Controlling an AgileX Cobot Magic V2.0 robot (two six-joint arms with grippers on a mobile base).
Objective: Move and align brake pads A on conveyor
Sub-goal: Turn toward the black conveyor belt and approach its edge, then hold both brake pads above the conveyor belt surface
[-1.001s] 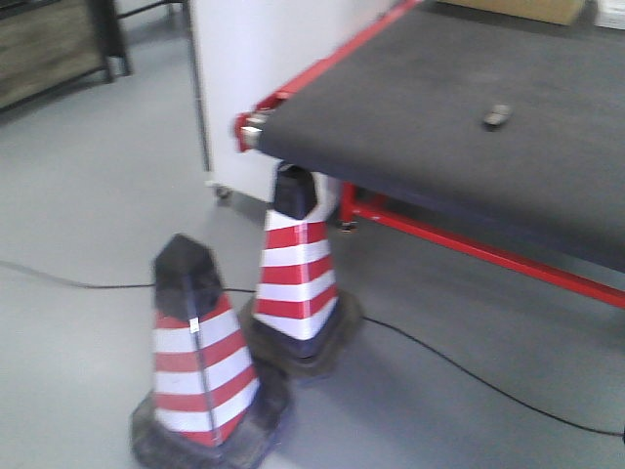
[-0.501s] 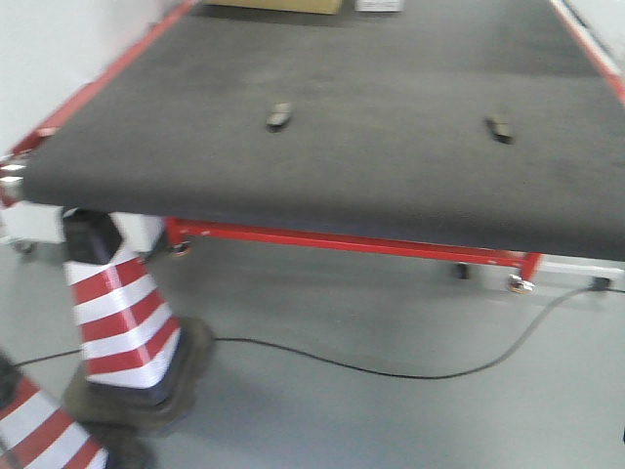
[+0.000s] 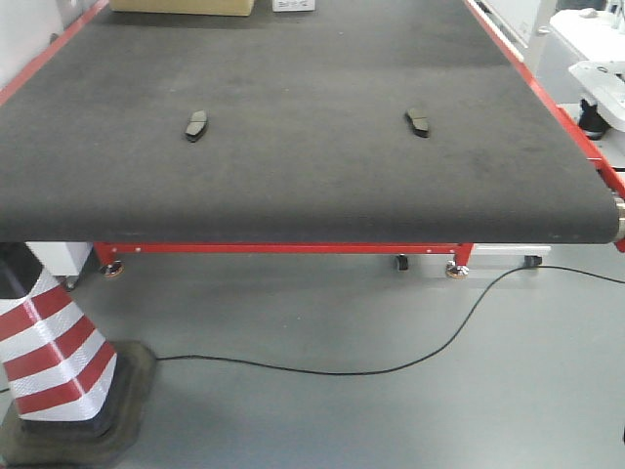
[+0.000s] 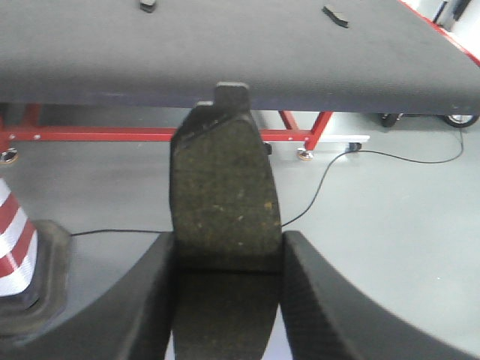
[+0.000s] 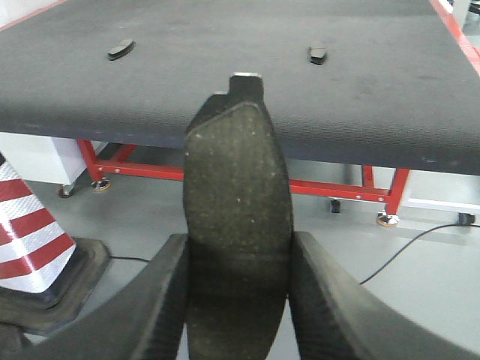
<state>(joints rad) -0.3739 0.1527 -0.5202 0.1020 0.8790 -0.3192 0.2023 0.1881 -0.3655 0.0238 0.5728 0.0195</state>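
Conveyor (image 3: 293,186) ahead (two pads aboard), one brake pad (image 4: 223,195) between each gripper's fingers (image 4: 142,300).

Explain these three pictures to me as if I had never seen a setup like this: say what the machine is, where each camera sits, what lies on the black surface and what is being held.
This is a wheeled robot with two arms, and each arm ends in an end effector, a two-fingered clamp.

The wide picture looks forward from the robot. It shows a conveyor, a broad black belt on a red frame, with two brake pads lying apart on it: the left pad and the right pad. A striped traffic cone stands on the floor, near a black cable.

The other two pictures come from cameras on the wrists. The left end effector grips a third pad upright between its fingers. The right end effector grips a fourth pad likewise. Both are short of the belt.
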